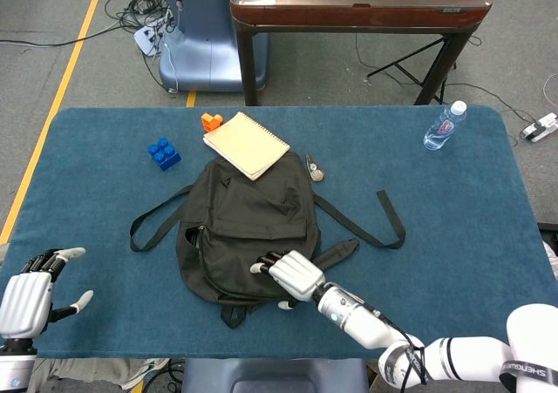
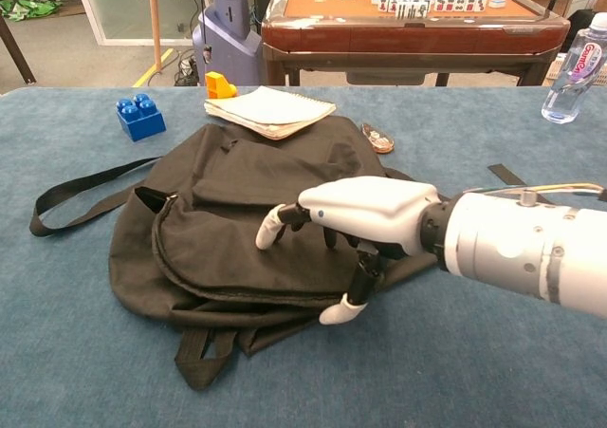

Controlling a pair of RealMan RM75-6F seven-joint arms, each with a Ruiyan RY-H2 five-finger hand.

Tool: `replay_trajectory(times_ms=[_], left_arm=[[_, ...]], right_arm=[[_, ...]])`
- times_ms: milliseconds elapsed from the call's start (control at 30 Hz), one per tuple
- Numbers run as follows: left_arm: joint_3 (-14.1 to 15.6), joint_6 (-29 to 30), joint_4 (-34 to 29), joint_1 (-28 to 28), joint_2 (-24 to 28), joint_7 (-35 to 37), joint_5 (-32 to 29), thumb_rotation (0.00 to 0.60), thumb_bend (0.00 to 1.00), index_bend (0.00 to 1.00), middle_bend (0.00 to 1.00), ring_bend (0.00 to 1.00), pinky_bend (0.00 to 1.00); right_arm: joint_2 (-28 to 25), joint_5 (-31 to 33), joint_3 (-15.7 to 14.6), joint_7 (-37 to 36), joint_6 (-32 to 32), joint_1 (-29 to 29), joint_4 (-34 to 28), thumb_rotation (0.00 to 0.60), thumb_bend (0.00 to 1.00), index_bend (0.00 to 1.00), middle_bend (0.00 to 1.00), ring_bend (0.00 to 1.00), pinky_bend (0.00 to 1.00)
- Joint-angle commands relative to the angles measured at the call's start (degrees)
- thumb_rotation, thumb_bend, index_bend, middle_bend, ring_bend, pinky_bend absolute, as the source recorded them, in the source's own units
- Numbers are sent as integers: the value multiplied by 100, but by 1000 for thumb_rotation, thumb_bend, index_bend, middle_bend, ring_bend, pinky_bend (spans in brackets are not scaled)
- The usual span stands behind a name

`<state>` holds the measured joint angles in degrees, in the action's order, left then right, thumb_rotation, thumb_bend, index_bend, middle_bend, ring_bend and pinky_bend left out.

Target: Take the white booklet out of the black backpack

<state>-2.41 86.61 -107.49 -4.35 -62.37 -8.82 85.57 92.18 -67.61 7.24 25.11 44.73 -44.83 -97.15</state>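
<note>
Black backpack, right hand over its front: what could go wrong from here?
1. The right hand is over the black backpack with fingers spread; it may snag loose fabric and drag the whole bag.
2. The notebook rests against the bag's top edge, so a tug could shift it and the orange block beside it.
3. The left hand is far off, not bracing the bag.

Right robot hand [image 2: 356, 221] spread low over the front of the black backpack [image 1: 248, 236] — its forearm blocks approach from the near right edge. Straps [image 1: 155, 217] trail left and right of the bag. Behind the bag, close-packed: white booklet [image 1: 246, 145], orange block [image 1: 210, 121], blue block [image 1: 164, 153] (water bottle [image 1: 444, 126] well apart, far right). Open worktop [image 1: 96, 262] at near left and right of the straps.
</note>
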Motion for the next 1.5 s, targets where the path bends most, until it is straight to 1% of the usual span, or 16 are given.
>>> replay_trajectory(times_ms=[33,267,400,500,533,600,667,733,800,833,867,1000,1067,1233,1400,1500], left_arm=[[-9,13,10,3,6,20,3,600,216,331,320,219,230],[-12,32,39,17,12,55,5,600,216,331,320,219,230],[-12,25,52,13,-2,52,12,600,216,331,319,219,230],[-20,20,62,8,-5,57,4,600,216,331,320,219,230],[-22,14,64,5,-6,58,-2,600,216,331,319,219,230],[-28,2,65,-4,-9,57,-8,600,216,331,319,219,230],[-27,-4,66,-10,-8,53,4,600,216,331,319,219,230],[-26,-7,68,-15,-6,48,18,600,216,331,319,219,230],[-31,-30,76,-31,-16,42,13,600,216,331,319,219,230],[-34,-47,81,-42,-21,39,8,600,216,331,319,219,230],[-38,-69,85,-57,-27,36,4,600,216,331,319,219,230],[-85,-150,170,-160,-67,30,63,600,216,331,319,221,230],[-122,-215,199,-228,-61,37,68,600,216,332,319,237,230],[-255,-324,265,-454,-60,249,246,600,216,348,319,313,239],[-344,-554,234,-835,-74,958,693,600,216,383,324,343,312],[-377,-736,225,-1147,-101,1355,1082,600,216,409,360,370,361]], right_arm=[[154,112,79,71,127,-82,135,600,97,203,188,157,316],[365,508,302,82,262,-244,468,600,134,203,188,157,316],[449,733,427,43,298,-333,655,600,224,203,197,157,316],[490,879,489,8,296,-397,788,600,317,203,221,157,316],[498,915,496,-2,282,-418,815,600,365,205,234,158,316],[502,958,498,-11,256,-465,852,600,509,252,269,167,316],[467,996,516,-62,243,-489,839,600,608,294,293,182,316],[415,1040,549,-152,226,-497,806,600,648,305,303,190,316],[373,1090,575,-240,199,-513,784,600,655,353,316,199,316],[354,1120,581,-280,166,-525,767,600,664,399,327,205,316],[337,1147,591,-320,140,-537,750,600,689,452,339,213,316],[286,1129,652,-459,221,-555,752,600,821,567,390,248,317],[238,1128,732,-570,300,-543,780,600,848,585,405,256,317],[83,1135,977,-784,553,-512,835,600,849,608,422,265,317],[23,1319,1215,-877,794,-520,898,600,849,613,424,265,317],[82,1520,1329,-875,908,-555,964,600,849,612,424,265,317]])
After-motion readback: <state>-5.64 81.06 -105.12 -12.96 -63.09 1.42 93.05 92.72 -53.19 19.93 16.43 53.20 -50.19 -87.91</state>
